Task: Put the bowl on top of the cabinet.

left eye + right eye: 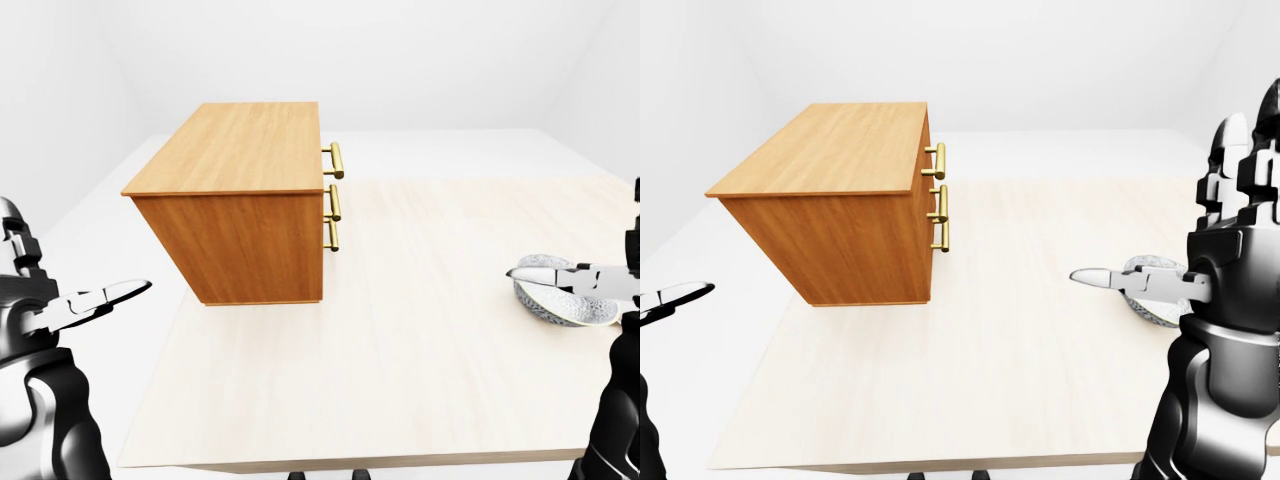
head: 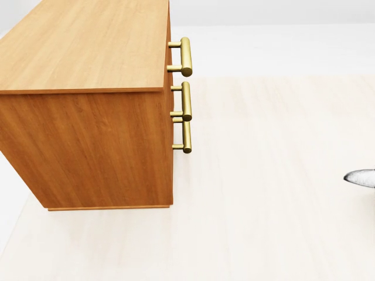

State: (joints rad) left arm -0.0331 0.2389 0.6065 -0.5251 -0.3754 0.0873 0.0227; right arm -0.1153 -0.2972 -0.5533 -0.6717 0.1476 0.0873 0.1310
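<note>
Left-eye view: patterned bowl [image 1: 560,312] sits on the pale desk [image 1: 400,380] at the far right, low against the surface. It is partly masked by the right hand [image 1: 1240,240]. It doesn't show in the head view, where only a silver fingertip pokes in at the right edge.

Bowl looks like glazed ceramic, grey-white print with a thin pale rim.
- Judged rigid, moderately light, slick on the glaze, and liable to chip if dropped.
- Best hold is probably a pinch over the rim, one finger inside and the others on the outer wall. Failing that, a cupped grip under the curved side.

Right hand: its fingers [image 1: 1095,277] are spread. One reaches leftward across the bowl while the rest stand upright. Nothing is closed round the bowl, and I can't tell whether that finger touches the rim.

Left hand [image 1: 60,305]: low at the view's left, off the desk edge, fingers loosely apart and holding nothing.

Wooden cabinet [image 1: 240,190]: stands on the desk's left part, well apart from the bowl. Its brass drawer handles [image 2: 186,57] face the view's right. The top is flat and broad.

Judgement: the grasp isn't made yet, so the lift and the carry across to the cabinet top are both ahead.
</note>
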